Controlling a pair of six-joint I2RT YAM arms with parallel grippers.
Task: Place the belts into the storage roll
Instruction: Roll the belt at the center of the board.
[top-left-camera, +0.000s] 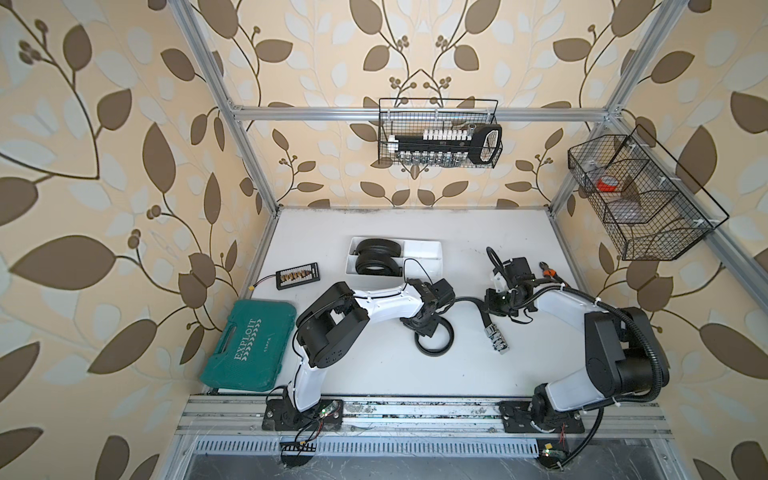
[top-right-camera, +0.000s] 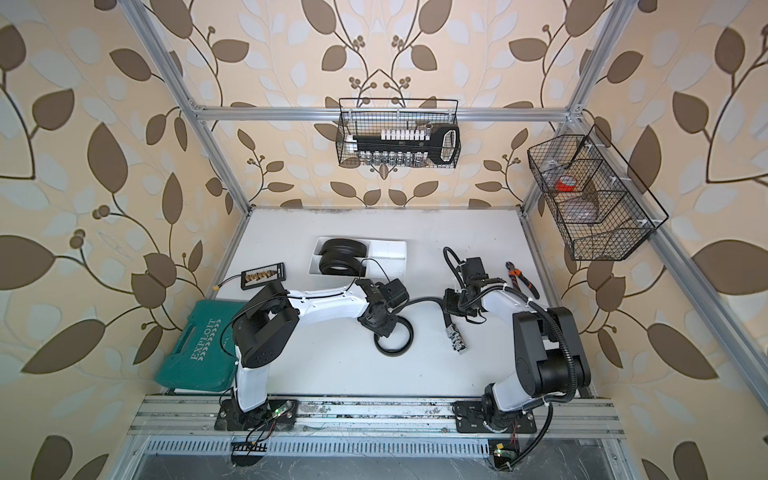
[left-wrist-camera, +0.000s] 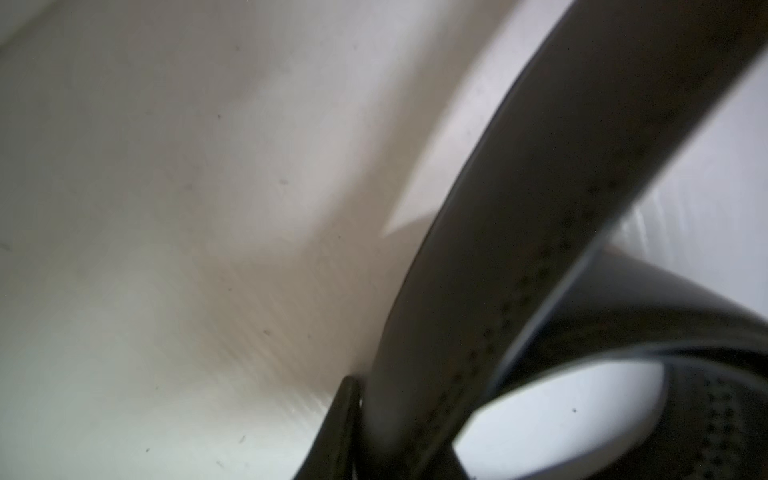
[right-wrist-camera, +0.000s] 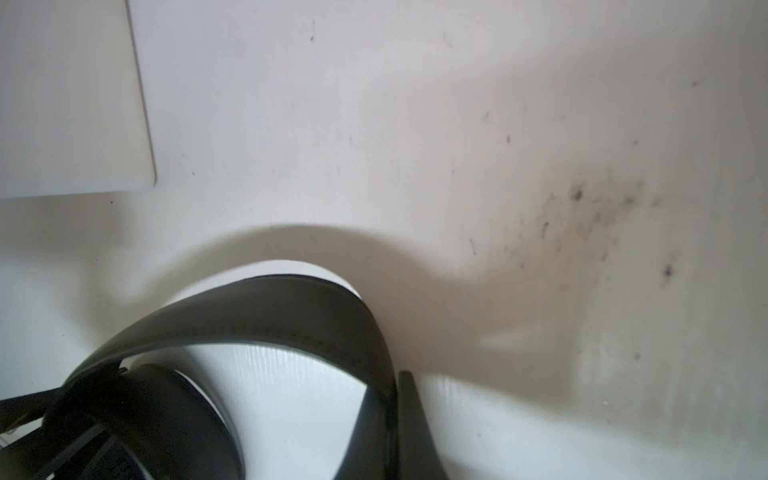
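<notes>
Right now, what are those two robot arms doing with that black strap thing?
They're packing belts into the white tray. Two coiled belts already sit in its compartments. The third belt lies half coiled on the table. The left gripper pinches its coiled end, and the right gripper pinches the strap near the buckle, which rests on the table.

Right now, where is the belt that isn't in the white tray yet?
In both top views the loose belt lies on the table, nearer the robot than the white tray, running from the left gripper to the right gripper.
</notes>
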